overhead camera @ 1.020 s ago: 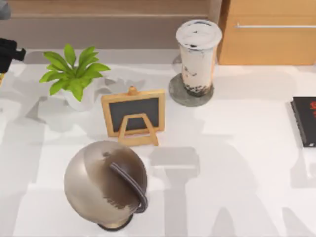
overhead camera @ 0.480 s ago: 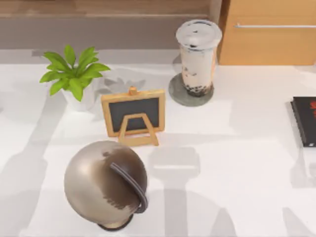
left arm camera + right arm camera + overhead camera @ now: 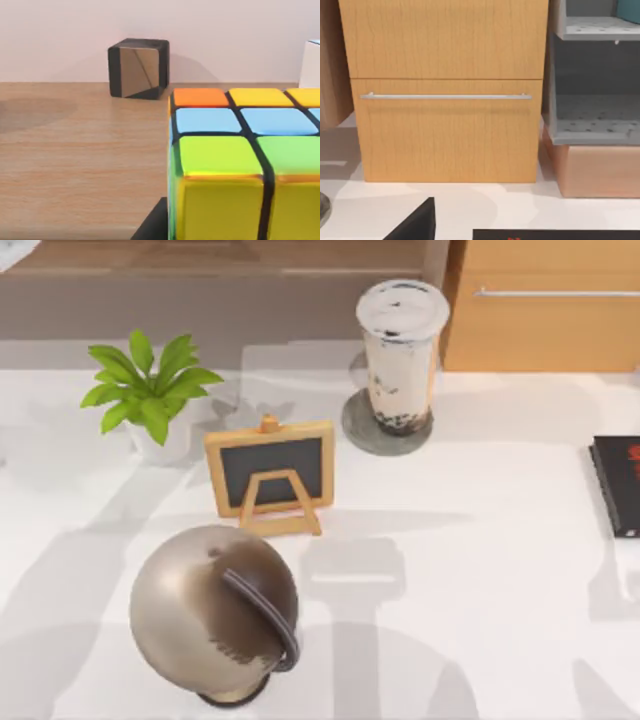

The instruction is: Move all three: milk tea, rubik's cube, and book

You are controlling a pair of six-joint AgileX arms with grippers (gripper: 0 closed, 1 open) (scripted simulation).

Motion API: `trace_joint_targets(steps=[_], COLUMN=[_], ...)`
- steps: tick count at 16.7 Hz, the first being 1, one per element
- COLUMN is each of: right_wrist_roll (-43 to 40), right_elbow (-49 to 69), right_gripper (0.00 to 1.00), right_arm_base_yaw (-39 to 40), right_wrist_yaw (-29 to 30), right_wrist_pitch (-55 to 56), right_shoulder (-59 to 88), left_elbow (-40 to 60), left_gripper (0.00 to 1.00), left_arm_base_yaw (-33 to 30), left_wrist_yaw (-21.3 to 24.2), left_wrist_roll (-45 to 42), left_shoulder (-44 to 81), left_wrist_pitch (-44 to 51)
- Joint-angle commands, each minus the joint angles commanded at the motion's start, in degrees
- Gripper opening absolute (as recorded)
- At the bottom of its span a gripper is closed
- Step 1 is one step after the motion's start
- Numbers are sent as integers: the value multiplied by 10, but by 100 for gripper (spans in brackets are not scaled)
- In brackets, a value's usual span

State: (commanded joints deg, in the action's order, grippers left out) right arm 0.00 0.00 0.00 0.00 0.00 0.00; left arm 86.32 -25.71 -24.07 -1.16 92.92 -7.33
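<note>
Milk tea (image 3: 401, 355): creamy beige drink, dark pearls at the bottom, whitish lid.
Coaster (image 3: 362, 435): grey, mottled.
Rubik's cube (image 3: 245, 160): orange, yellow, light blue and green squares, black seams.
Plant (image 3: 147, 385): bright green leaves, white pot.
Chalkboard (image 3: 271, 472): dark grey panel, light wooden frame.
Globe (image 3: 212, 605): metallic bronze-grey, dark band.
Black book (image 3: 618, 483): black cover, red marks.
Cabinet (image 3: 445, 90): honey wood grain, silver handle.
Block (image 3: 138, 67): black, mirror-like faces.
Table (image 3: 480, 570): white.

White table (image 3: 480, 570) — wooden drawer cabinet (image 3: 445, 90) behind
</note>
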Motion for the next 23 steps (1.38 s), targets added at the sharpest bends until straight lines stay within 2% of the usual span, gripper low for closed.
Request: trace_joint_targets(steps=[7,18,23], right_wrist_roll=[0,0,0], right_elbow=[0,0,0], right_gripper=[100,100,100], right_arm_base_yaw=[0,0,0], right_wrist_yaw=[0,0,0], right_wrist_pitch=[0,0,0], right_shoulder=[0,0,0], left_elbow=[7,230,273], left_gripper=[0,0,0], left_arm_base_yaw=[2,31,49], left_wrist_yaw=[3,48,56], left_wrist_roll=[-1,5,3], left_shoulder=[3,149,216], left_wrist_pitch=[1,19,54])
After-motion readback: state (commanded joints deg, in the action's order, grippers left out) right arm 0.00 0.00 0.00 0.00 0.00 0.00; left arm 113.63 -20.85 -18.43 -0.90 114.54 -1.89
